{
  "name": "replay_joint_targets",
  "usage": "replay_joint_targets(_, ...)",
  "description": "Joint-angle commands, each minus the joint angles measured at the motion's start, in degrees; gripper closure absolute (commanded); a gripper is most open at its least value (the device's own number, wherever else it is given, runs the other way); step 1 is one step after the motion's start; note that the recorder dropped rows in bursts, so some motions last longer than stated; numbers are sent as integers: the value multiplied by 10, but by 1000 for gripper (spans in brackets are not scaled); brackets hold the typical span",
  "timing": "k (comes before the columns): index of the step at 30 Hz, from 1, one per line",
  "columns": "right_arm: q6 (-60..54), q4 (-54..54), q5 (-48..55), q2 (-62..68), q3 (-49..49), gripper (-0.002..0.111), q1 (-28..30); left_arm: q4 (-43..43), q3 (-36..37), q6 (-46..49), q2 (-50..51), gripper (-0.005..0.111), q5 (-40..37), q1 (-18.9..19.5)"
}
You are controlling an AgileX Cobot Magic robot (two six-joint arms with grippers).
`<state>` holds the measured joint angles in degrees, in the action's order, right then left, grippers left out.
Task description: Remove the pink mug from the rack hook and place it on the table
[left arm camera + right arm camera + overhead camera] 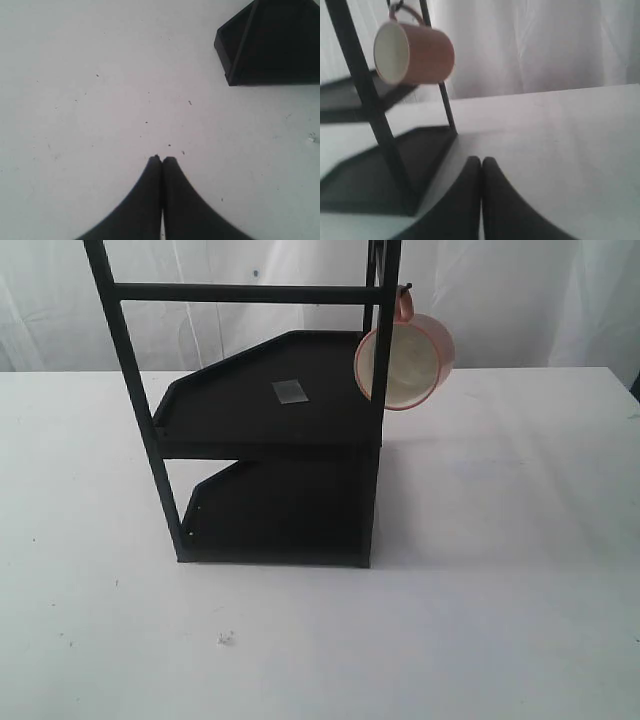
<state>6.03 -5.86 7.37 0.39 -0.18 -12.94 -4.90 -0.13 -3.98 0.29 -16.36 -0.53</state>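
Observation:
The pink mug [405,360] hangs by its loop handle from the rack hook [404,286] on the right upright of the black rack [270,405], its cream inside facing the camera. In the right wrist view the pink mug [415,52] hangs high beside the rack post [367,100], well away from my right gripper [481,160], which is shut and empty over the table [560,140]. My left gripper [162,160] is shut and empty above bare table [100,100]. Neither gripper shows in the exterior view.
The rack has two black trays, the upper one with a grey square sticker [290,391]. A rack tray corner [270,45] appears in the left wrist view. Crumbs [226,638] lie on the white table in front of the rack. White curtain hangs behind.

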Motion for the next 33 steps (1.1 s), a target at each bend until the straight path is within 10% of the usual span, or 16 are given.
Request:
replay_joint_targets(1, 79, -40, -54, -4, 2, 108, 2, -4, 1, -1, -3, 107, 0, -1)
replay_joint_targets(19, 129, -40, -118, -4, -7, 108, 0, -4, 1, -1, -3, 107, 0, -1)
replay_joint_targets(33, -203, -38, 331, 132, -325, 108, -3, -4, 1, -1, -3, 107, 0, -1)
